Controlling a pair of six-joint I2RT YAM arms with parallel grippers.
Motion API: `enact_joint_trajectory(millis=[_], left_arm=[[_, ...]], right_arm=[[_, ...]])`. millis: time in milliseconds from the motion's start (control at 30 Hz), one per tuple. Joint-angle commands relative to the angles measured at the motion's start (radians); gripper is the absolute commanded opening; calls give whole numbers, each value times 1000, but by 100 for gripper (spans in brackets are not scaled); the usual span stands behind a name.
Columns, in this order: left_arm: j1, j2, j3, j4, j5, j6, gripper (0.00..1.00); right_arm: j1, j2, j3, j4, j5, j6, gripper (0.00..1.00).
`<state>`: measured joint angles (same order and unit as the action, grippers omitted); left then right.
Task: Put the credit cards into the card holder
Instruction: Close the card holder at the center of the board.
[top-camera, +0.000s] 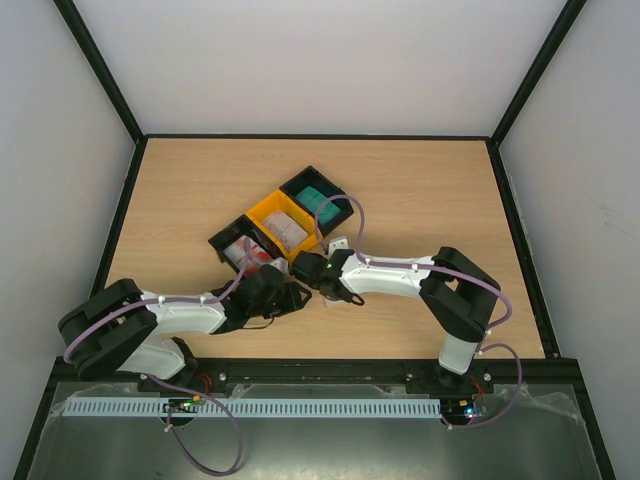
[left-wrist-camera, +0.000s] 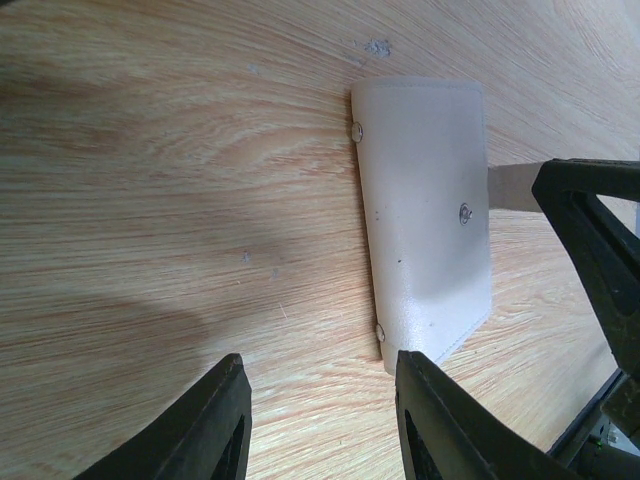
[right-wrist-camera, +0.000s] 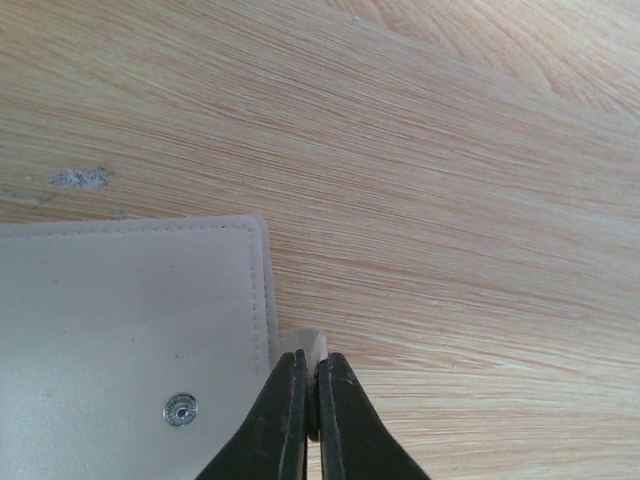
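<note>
The card holder (left-wrist-camera: 425, 215) lay flat and closed on the tabletop (top-camera: 420, 190), close to the near edge and about midway between the left and right edges. In the top view we could hardly see it, since the right wrist hung over it. Its little snap tab (right-wrist-camera: 303, 342) stuck out from one side, and the right fingers (right-wrist-camera: 280, 420) were pressed almost together on that tab, with only a sliver of gap between them. The left fingers (left-wrist-camera: 215, 435) stood wide apart with nothing between them, hovering just short of one end of the holder and not touching it. Further from the near edge, around the middle of the tabletop, the joined trays (top-camera: 262, 208) held the three cards: the white card with red blotches (top-camera: 247, 252) in one black tray, the white-grey card (top-camera: 287, 231) in the yellow one, and the teal card (top-camera: 320, 207) in the other black one. We judged the step in hand to be opening the holder, with no card yet moved. As we read it, the next move called for the right fingers to lift the tab so the flap folds back, while the left fingers pin the body down.
</note>
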<state>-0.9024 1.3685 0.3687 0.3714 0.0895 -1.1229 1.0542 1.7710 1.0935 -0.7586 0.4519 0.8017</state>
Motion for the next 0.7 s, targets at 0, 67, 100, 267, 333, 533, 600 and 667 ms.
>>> enact_joint_trajectory(millis=[0, 67, 100, 267, 333, 533, 600, 667], left_arm=[[7, 1, -11, 0, 0, 2, 42], [6, 2, -12, 0, 0, 2, 42], [6, 2, -13, 0, 0, 2, 42], [6, 3, -12, 2, 1, 2, 42], [6, 4, -13, 6, 2, 1, 42], [4, 14, -21, 32, 6, -19, 42], [5, 15, -29, 46, 2, -33, 42], [6, 17, -33, 57, -3, -42, 42]], right_arm=[[0, 7, 19, -31, 32, 23, 2], [0, 1, 20, -29, 26, 24, 2], [0, -1, 20, -27, 23, 24, 2], [0, -16, 14, -12, 0, 21, 2], [0, -34, 0, 20, -22, 12, 2], [-28, -132, -99, 163, -135, -39, 2], [-54, -170, -141, 222, -194, -56, 2], [-80, -206, -179, 278, -258, -76, 2]])
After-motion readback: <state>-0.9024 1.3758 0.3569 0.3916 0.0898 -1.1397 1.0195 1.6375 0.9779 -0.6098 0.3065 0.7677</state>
